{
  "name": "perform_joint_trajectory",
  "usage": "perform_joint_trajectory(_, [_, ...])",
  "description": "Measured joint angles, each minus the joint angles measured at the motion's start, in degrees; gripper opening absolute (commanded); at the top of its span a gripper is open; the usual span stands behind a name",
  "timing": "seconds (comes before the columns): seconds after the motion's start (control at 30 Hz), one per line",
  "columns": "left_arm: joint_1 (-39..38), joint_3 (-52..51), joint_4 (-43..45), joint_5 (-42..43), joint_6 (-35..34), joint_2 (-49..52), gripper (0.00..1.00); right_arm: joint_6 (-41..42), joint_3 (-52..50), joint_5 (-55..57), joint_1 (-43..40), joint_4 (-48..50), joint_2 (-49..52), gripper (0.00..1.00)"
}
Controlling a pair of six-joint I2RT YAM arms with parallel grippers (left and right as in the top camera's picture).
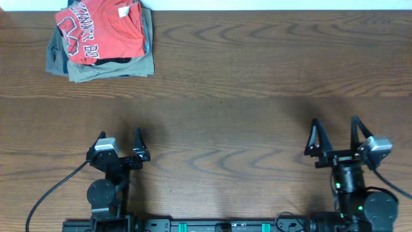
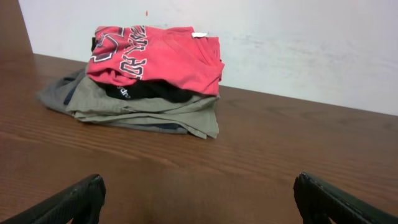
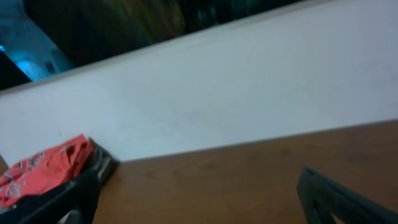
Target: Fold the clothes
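The clothes, a red-orange T-shirt (image 1: 100, 29) with white lettering and a white neck tag, lie folded on top of a pile at the table's far left corner. The left wrist view shows the T-shirt (image 2: 158, 56) ahead and left of centre; the right wrist view catches the T-shirt (image 3: 43, 168) at its far left edge. My left gripper (image 1: 120, 138) stands open near the front left, well short of the pile, nothing between its fingers (image 2: 81, 199). My right gripper (image 1: 335, 127) is open too, at the front right, far from the shirt.
Under the T-shirt lie a black folded garment (image 2: 146, 93) and a khaki-grey folded garment (image 1: 106, 67). A white wall (image 2: 280, 43) runs along the table's far edge. Bare wooden tabletop (image 1: 244, 96) lies between the grippers and the pile.
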Motion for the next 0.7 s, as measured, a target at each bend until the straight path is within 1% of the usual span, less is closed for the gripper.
perform_joint_trajectory(0.1, [0.0,0.0,0.0,0.0,0.0,0.0,0.98,0.0,-5.6,-0.1,0.0,4.3,-3.0,0.99])
perform_joint_trajectory(0.27, [0.0,0.0,0.0,0.0,0.0,0.0,0.98,0.0,-12.3,0.5,0.0,7.5,-6.2,0.99])
perform_joint_trajectory(0.53, [0.0,0.0,0.0,0.0,0.0,0.0,0.98,0.0,-17.6,5.2,0.2,10.9,-6.4,0.99])
perform_joint_trajectory(0.7, [0.0,0.0,0.0,0.0,0.0,0.0,0.98,0.0,-18.6,8.7,0.2,10.6,-6.4,0.99])
